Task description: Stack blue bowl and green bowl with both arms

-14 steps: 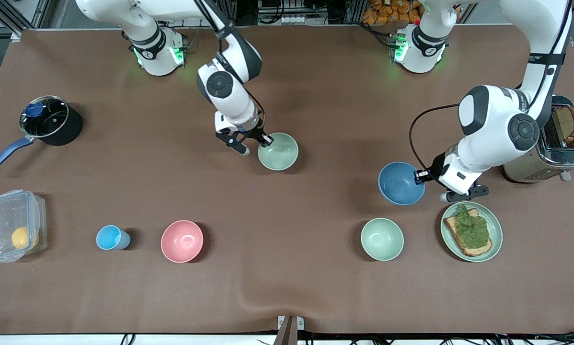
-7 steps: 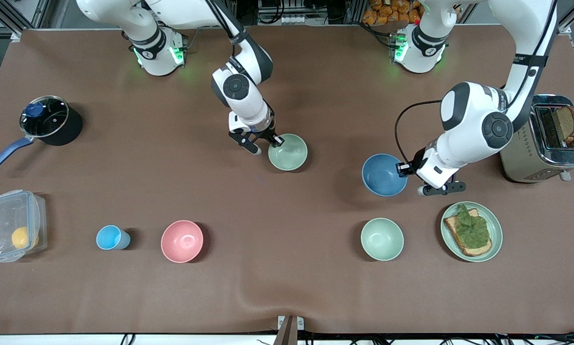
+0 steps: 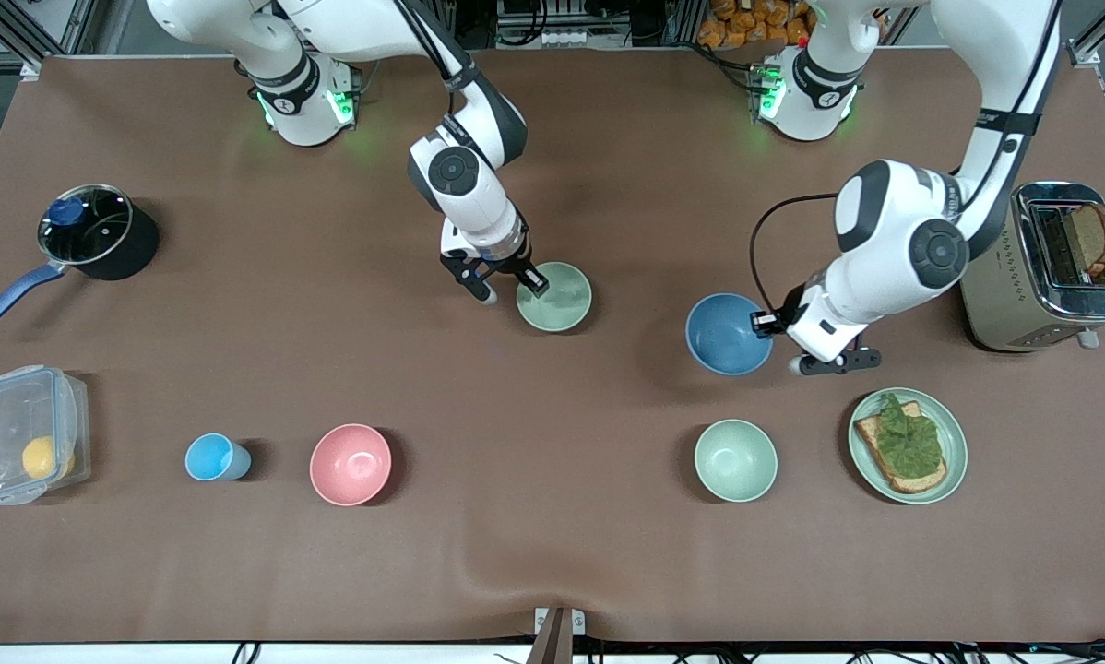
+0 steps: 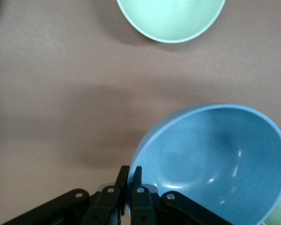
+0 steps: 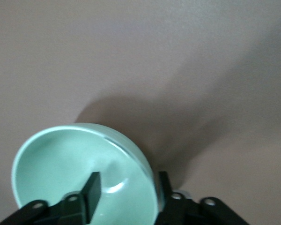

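Note:
The blue bowl (image 3: 726,334) hangs tilted above the table. My left gripper (image 3: 763,323) is shut on its rim, seen close in the left wrist view (image 4: 130,176) with the bowl (image 4: 215,159). The green bowl (image 3: 554,296) sits near the table's middle. My right gripper (image 3: 525,277) is open astride its rim, one finger inside and one outside, as the right wrist view (image 5: 126,185) shows on the bowl (image 5: 61,164). A twin green bowl (image 3: 735,459) stands nearer the camera. The left wrist view shows two pale green bowls, one only in part; I cannot tell which is which.
A green plate with toast (image 3: 954,433) lies beside the twin bowl. A toaster (image 3: 1023,295) stands at the left arm's end. A pink bowl (image 3: 350,464), light-blue cup (image 3: 216,457), clear box (image 3: 27,433) and lidded pot (image 3: 96,231) are toward the right arm's end.
My left gripper has carried the blue bowl toward the green bowl. My right gripper and the green bowl shifted a little toward the left arm's end, then stopped.

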`<act>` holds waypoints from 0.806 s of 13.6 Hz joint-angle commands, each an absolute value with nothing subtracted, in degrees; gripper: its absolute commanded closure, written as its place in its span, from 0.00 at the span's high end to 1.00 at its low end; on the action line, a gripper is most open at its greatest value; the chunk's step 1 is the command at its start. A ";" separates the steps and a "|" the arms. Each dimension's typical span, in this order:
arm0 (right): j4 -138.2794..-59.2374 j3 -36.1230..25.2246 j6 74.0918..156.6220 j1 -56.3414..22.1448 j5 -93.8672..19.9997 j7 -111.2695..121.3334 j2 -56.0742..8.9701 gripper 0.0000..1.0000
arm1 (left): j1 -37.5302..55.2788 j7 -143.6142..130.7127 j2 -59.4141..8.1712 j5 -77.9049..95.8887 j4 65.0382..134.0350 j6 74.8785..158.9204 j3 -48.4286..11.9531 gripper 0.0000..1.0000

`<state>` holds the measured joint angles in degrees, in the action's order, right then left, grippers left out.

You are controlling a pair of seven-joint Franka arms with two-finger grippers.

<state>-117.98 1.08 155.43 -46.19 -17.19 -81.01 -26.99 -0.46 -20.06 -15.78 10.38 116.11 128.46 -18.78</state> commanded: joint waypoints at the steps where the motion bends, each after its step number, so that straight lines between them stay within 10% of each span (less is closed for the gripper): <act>1: -114.89 1.23 145.95 -42.64 -18.19 -82.09 -24.97 1.00 | 2.45 -24.85 -16.70 12.13 114.43 128.50 -18.98 0.00; 11: -112.68 1.23 135.26 -33.66 -42.16 -81.57 -29.52 1.00 | 16.68 -43.74 -20.29 11.95 110.84 128.41 -18.98 0.00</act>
<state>-112.88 0.53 134.72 -34.07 -37.14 -81.71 -27.21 14.14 -40.09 -17.75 10.61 113.90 128.52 -19.31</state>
